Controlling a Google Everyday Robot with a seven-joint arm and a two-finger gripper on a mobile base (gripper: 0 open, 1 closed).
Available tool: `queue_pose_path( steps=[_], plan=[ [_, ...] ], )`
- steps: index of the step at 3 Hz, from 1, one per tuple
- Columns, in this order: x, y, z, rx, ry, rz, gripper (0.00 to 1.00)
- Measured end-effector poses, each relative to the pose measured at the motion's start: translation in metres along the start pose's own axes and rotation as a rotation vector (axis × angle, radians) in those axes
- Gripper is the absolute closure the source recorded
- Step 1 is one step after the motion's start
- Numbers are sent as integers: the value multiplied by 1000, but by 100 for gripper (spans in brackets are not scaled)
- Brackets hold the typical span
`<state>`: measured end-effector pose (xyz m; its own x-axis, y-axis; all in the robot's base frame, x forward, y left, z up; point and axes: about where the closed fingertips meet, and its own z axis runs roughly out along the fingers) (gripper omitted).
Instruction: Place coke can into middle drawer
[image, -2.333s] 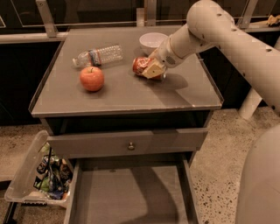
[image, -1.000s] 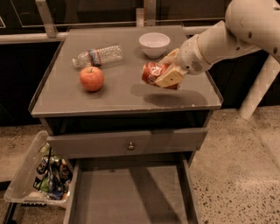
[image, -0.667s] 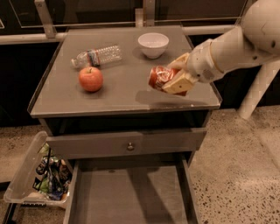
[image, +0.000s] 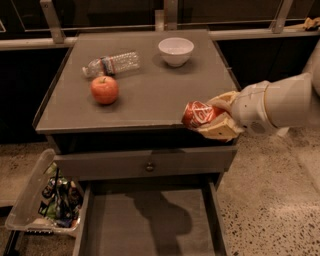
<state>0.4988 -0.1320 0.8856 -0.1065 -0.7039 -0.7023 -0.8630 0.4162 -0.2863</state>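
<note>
My gripper (image: 212, 119) is shut on the red coke can (image: 196, 114), holding it tilted on its side in the air over the front right corner of the cabinet top (image: 145, 97). The white arm (image: 280, 102) reaches in from the right. The middle drawer (image: 147, 222) stands pulled open below, grey-brown with a plain flat floor. The can is above and behind the drawer's right part. The arm's shadow falls on the drawer floor.
On the cabinet top lie a red apple (image: 104, 89), a clear plastic water bottle (image: 111, 64) and a white bowl (image: 176, 51). The top drawer (image: 145, 162) with a round knob is closed. A clear bin of snacks (image: 47, 197) stands at the lower left on the speckled floor.
The gripper has lifted the can off the cabinet top and carried it toward the front right edge, closer to the open drawer.
</note>
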Motion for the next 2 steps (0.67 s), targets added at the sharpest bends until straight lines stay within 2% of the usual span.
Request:
queue_pose_path(
  steps=[1,2],
  plan=[
    [30,34,8,-6,1,98,100],
    [29,34,8,-6,0,97,100]
  ],
)
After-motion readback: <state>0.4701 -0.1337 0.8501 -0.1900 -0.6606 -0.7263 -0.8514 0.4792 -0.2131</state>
